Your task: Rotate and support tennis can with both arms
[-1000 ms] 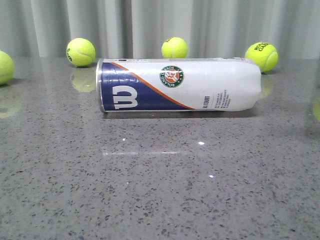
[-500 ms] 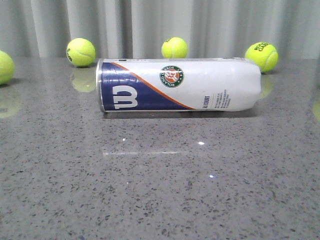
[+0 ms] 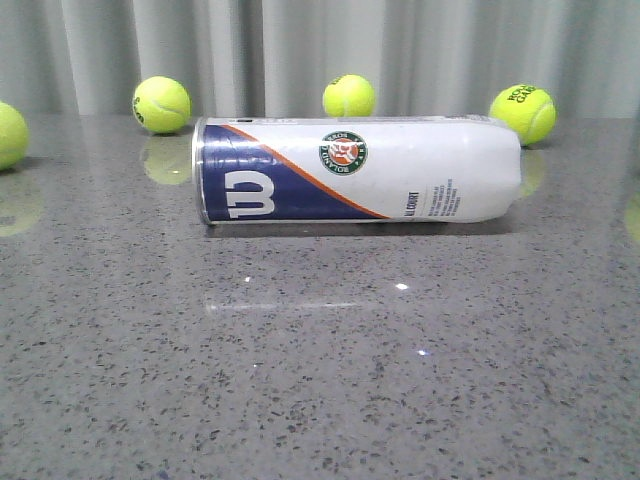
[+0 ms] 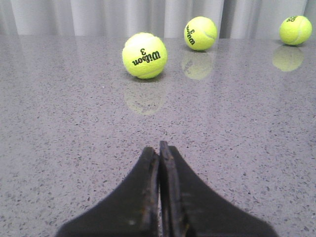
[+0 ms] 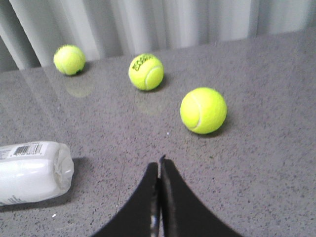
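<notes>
The tennis can [image 3: 358,170] lies on its side on the grey speckled table, silver rim and navy "W" section to the left, white closed end to the right. Its white end also shows in the right wrist view [image 5: 32,170]. Neither gripper shows in the front view. My left gripper [image 4: 159,148] is shut and empty, low over bare table, facing tennis balls, with the can out of its view. My right gripper [image 5: 159,165] is shut and empty, a short way from the can's white end.
Tennis balls stand along the back of the table [image 3: 161,104] [image 3: 349,95] [image 3: 523,112], with another at the left edge [image 3: 10,134]. The left wrist view shows three balls [image 4: 144,55] [image 4: 200,33] [image 4: 295,29]. The right wrist view shows three [image 5: 203,110] [image 5: 145,71] [image 5: 69,59]. Grey curtain behind.
</notes>
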### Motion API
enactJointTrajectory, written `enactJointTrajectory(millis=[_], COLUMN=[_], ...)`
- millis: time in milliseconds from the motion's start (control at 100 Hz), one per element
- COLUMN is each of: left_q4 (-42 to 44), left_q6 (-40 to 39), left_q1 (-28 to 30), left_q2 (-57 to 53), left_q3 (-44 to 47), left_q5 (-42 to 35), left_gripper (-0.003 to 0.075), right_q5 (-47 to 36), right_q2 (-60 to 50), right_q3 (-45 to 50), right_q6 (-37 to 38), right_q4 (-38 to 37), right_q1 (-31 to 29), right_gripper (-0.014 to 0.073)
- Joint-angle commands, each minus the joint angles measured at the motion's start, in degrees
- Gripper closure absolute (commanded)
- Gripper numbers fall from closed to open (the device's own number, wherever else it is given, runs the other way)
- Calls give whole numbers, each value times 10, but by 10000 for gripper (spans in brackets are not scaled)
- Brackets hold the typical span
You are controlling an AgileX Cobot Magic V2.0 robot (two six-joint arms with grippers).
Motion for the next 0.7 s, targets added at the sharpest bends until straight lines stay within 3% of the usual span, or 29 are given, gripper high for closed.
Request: enactJointTrajectory(millis=[0,360,690], left_q4=[-2,-2,-2], left_q6=[-4,-4,-10], left_q1=[2,2,2], left_q2=[-22,-22,-10], left_q3=[28,17,-88], left_q5=[-57,-111,-55], left_gripper=[741,741,741], right_q5=[-61,-62,-65], right_q2=[-26,-87,-87], right_q3=[0,26,26], right_q6=[-6,-6,-6], right_q4=[-10,-10,-10], right_q1=[-5,-5,-5], right_gripper=[658,658,658])
